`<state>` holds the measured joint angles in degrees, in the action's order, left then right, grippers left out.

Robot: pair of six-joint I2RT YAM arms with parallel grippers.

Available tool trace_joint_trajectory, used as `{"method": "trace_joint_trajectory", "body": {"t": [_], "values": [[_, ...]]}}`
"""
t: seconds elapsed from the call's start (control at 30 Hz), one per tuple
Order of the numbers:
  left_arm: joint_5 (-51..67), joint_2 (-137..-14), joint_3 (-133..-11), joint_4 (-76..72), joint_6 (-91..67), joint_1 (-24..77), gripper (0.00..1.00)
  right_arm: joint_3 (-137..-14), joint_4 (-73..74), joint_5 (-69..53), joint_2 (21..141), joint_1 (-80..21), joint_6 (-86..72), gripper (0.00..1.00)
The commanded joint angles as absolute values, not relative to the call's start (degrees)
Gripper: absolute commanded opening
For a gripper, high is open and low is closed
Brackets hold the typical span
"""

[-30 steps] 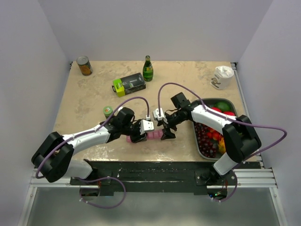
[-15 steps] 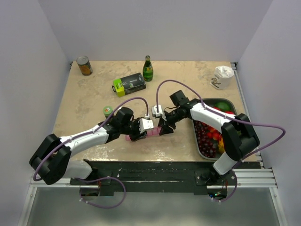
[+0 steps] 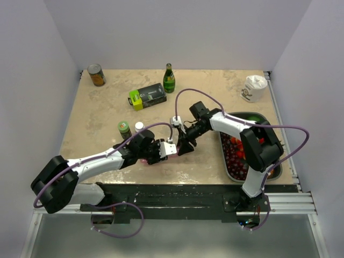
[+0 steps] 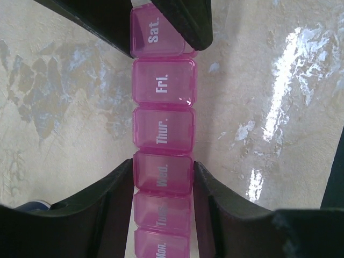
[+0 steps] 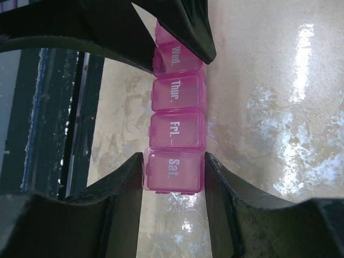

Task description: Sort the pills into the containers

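Left end effector [image 4: 163, 177] and right end effector [image 5: 173, 171] clamp the containers [image 4: 164, 129]

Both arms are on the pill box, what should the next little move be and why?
Probably release the right gripper to pry a lid while the left gripper holds. Both clamp the pill box, and every visible lid is shut.

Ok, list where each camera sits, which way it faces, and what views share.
Top external: above and behind the bases, looking down on the beige marble-look table; left arm and right arm show.
Left wrist: on the left arm, looking down the slim translucent pink plastic pill organiser strip; left gripper grips Wed.
Right wrist: on the right arm, looking down the same strip's other end; right gripper grips Sat.
Shared: both wrist views show Wed to Sat and the opposite gripper's fingers.
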<state>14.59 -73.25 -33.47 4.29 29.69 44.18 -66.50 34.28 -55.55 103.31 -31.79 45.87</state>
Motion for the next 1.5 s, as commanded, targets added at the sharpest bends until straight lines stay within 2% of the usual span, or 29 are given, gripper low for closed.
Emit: {"method": "trace_joint_trajectory", "body": {"t": [0.0,0.03,0.13,0.2,0.37,0.57,0.93,1.0,1.13,1.2,1.37,1.4,1.43,1.47], "values": [[12.83,-71.81,-33.66,-1.67,32.52,45.26,0.00,-69.26,35.87,-61.26,103.54,-31.21,40.97,0.38],[13.01,-72.07,-33.58,-1.58,32.69,45.44,0.00,-69.26,35.25,-60.39,103.27,-30.59,39.91,0.46],[14.32,-72.77,-33.66,-1.32,32.70,45.70,0.00,-67.68,29.46,-58.28,101.26,-28.48,34.56,0.59],[15.46,-73.04,-33.84,-1.23,32.52,45.79,0.00,-65.67,23.42,-53.98,99.85,-27.69,29.56,0.61],[16.70,-73.65,-34.19,-1.32,32.08,45.79,0.00,-62.85,14.86,-43.62,96.95,-27.60,21.89,0.56],[17.14,-74.35,-34.45,-2.72,30.85,45.79,0.00,-61.96,11.25,-35.34,98.00,-27.69,17.93,0.41],[15.30,-79.01,-36.03,-3.69,28.57,45.62,0.00,-63.10,12.92,-33.31,99.93,-28.65,19.16,0.44],[14.07,-80.76,-36.82,-3.78,27.87,45.62,0.00,-63.98,13.44,-31.91,98.71,-28.22,19.16,0.46],[11.78,-83.05,-37.70,-5.71,25.84,45.00,0.00,-63.72,13.80,-33.04,95.54,-25.84,20.04,0.73],[10.29,-84.55,-38.49,-7.02,24.18,44.82,0.00,-63.11,14.06,-34.36,94.66,-24.88,21.18,0.76],[4.67,-86.57,-39.55,-8.44,19.96,44.82,0.26,-63.11,14.76,-35.86,93.43,-23.30,22.15,0.78],[4.05,-86.49,-39.46,-8.44,19.78,44.82,0.32,-63.02,14.77,-36.38,93.34,-23.03,22.15,0.78],[3.35,-86.31,-39.38,-8.44,19.60,44.82,0.45,-63.02,14.85,-36.65,93.25,-22.77,22.24,0.78],[2.21,-85.61,-39.20,-8.52,19.77,44.91,0.49,-63.02,15.11,-36.82,93.08,-22.24,22.67,0.79]]}}
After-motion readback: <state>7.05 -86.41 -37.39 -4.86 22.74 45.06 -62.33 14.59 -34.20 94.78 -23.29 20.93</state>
